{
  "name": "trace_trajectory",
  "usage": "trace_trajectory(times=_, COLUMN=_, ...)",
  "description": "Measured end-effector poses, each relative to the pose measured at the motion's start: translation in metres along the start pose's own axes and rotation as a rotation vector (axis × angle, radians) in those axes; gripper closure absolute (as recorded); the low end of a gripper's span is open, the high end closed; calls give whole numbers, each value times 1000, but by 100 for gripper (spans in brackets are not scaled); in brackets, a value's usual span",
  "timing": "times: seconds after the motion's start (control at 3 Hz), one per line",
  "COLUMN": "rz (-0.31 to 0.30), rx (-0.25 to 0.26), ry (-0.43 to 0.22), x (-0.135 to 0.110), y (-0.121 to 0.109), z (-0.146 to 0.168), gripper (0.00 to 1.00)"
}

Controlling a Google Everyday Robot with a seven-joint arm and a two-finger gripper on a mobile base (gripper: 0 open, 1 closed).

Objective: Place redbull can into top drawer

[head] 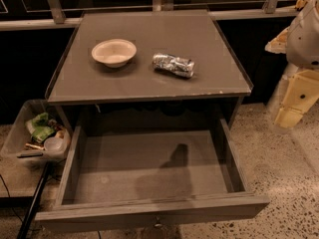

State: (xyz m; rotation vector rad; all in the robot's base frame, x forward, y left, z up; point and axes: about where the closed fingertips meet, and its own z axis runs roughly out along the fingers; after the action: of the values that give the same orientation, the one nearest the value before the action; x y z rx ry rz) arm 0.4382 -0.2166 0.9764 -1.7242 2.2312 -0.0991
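The redbull can, a crinkly silver can, lies on its side on the grey cabinet top, right of centre. The top drawer below is pulled out toward the camera and holds nothing, with a small knob on its front panel. My gripper, cream-coloured, hangs at the far right edge of the view, off the cabinet's right side, above the level of the cabinet top and well apart from the can. It holds nothing that I can see.
A cream-white bowl stands on the cabinet top left of the can. A clear plastic bin of clutter sits on the floor to the drawer's left. A dark pole leans at the lower left. Speckled floor lies to the right.
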Motion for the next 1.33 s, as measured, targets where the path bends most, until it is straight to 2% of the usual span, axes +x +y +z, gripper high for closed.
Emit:
trace_trajectory(times=0.67, rz=-14, rx=20, ry=-14, x=-8, y=-3, z=-2, gripper=0)
trace_trajectory(times=1.0, rz=-49, rx=18, ry=-80, x=-33, y=-10, z=2, gripper=0)
trace_trajectory(times=1.33, rz=-59, rx=4, ry=-180, x=-47, y=-20, z=11, gripper=0)
